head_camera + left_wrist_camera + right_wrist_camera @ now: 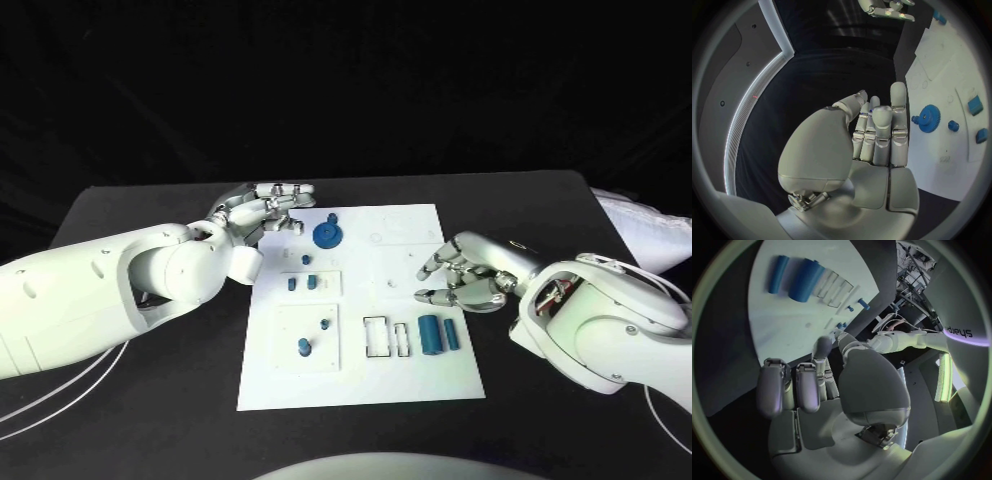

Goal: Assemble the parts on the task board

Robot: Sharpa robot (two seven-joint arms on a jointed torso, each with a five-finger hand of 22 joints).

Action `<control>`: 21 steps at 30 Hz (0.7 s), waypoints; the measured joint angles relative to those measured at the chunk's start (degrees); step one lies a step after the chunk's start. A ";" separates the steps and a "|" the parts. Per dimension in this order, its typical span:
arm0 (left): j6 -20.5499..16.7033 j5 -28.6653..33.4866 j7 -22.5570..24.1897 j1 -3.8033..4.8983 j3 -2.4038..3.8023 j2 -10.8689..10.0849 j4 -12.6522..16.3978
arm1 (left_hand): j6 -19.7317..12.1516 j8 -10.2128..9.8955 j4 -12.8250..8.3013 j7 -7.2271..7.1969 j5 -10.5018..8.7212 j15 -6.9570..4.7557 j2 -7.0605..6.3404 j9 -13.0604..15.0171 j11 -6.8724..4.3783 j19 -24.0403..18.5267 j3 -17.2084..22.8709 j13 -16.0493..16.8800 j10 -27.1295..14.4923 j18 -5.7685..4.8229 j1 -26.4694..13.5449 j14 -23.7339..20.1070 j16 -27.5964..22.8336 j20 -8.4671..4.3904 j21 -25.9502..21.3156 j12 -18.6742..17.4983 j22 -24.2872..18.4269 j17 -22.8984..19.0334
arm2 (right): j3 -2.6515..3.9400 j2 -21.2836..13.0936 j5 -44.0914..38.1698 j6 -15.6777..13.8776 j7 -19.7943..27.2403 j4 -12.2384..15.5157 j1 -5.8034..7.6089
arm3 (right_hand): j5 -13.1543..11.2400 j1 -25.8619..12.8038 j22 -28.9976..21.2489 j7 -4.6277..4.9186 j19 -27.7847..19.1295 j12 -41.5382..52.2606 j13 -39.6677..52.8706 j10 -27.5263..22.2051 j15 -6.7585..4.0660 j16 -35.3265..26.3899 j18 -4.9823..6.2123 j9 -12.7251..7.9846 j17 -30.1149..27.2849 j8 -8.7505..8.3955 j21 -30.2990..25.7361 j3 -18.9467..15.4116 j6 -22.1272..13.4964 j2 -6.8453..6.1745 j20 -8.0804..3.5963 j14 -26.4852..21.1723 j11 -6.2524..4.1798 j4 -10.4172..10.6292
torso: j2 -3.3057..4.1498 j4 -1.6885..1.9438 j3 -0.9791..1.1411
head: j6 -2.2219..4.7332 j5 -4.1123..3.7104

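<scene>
Left robot hand (264, 210) empty, fingers loosely spread beside blue gear (329, 235), right robot hand (464, 272) empty, half-curled over task board (433, 375)

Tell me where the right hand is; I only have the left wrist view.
Observer: The right hand is at the right edge of the task board, about halfway along it, fingers apart and holding nothing.
Operator: Any parts near it?
Observer: Yes. A thick blue cylinder and a thin blue cylinder lie side by side on the board, nearer the robot than that hand.
Operator: Anything beside those?
Observer: Two narrow outlined slots sit beside the thick cylinder on the side away from the right hand. Both look empty.
</scene>
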 measured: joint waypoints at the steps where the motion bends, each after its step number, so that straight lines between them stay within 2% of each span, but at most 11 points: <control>1: -0.01 0.00 0.05 0.00 0.00 0.02 -0.01 | 0.00 0.00 0.00 0.00 0.00 0.00 0.00 0.00 0.00 0.00 0.00 0.00 0.00 0.00 0.00 0.00 0.00 0.00 0.00 0.00 0.00 0.02 | -0.09 -0.54 0.23 0.39 -0.97 0.14 -0.03 | 0.00 -0.31 0.52 0.00 0.06 3.39 3.94 -0.22 0.00 0.48 0.00 0.15 0.10 0.39 0.39 -1.02 0.00 0.31 -0.06 0.00 0.22 0.69 | -0.04 -0.10 -0.01 | -0.03 -0.14; 2: -0.02 0.00 0.11 0.00 0.00 0.06 -0.02 | 0.00 0.00 0.00 0.00 0.00 0.00 0.00 0.00 0.00 0.00 0.00 0.00 0.00 0.00 0.00 0.00 0.00 0.00 0.00 0.00 0.00 0.05 | -0.18 -0.99 0.34 0.79 -1.94 0.27 -0.13 | 0.00 -0.30 1.11 0.05 0.30 7.44 8.93 -1.00 0.00 1.10 0.00 0.43 0.15 0.94 0.72 -2.69 -0.05 0.33 -0.30 0.00 0.38 1.63 | -0.08 -0.18 0.00 | -0.10 -0.25; 6: -0.03 0.00 0.37 -0.04 0.01 0.19 -0.13 | 0.00 0.00 0.00 0.00 0.00 0.00 0.00 0.00 0.00 0.00 0.00 0.00 0.00 0.00 0.00 0.00 0.00 0.00 0.00 0.00 0.00 0.05 | -0.60 -2.14 0.07 2.47 -5.62 0.46 -0.99 | 0.54 0.19 1.91 0.06 0.50 13.07 16.13 -1.01 0.00 1.74 0.00 0.94 0.15 2.21 1.13 -5.50 -0.06 1.54 -0.10 0.00 0.39 3.61 | -0.29 -0.37 -0.09 | -0.46 -0.68; 12: -0.05 0.00 0.60 -0.34 0.01 0.17 -0.28 | 0.00 0.00 0.00 0.00 0.00 0.00 0.00 0.00 0.00 0.00 0.01 0.00 0.00 0.00 0.00 0.00 0.00 0.00 0.00 0.00 0.00 0.05 | -1.13 -2.42 -1.79 4.29 -8.77 0.41 -2.00 | 0.54 0.54 2.26 0.05 0.50 14.95 19.41 -1.00 0.00 2.08 0.00 1.37 0.14 3.09 1.12 -7.77 -0.44 1.89 -0.10 0.00 0.39 5.15 | -0.48 -0.46 -0.18 | -0.76 -0.95; 21: -0.05 0.00 0.76 -0.52 -0.01 0.04 -0.37 | 0.00 0.00 0.00 0.00 0.00 0.00 0.00 0.00 0.00 0.00 0.01 0.00 0.00 0.00 0.00 0.00 0.00 0.00 0.00 0.00 0.00 0.04 | -1.42 -1.35 -5.38 6.21 -10.85 0.06 -3.10 | 0.54 0.52 2.79 0.03 0.50 17.08 22.45 -0.56 0.00 2.62 0.00 1.81 0.13 3.98 1.55 -10.35 -0.83 1.91 -0.10 0.00 0.40 6.89 | -0.47 -0.48 -0.25 | -0.52 -1.14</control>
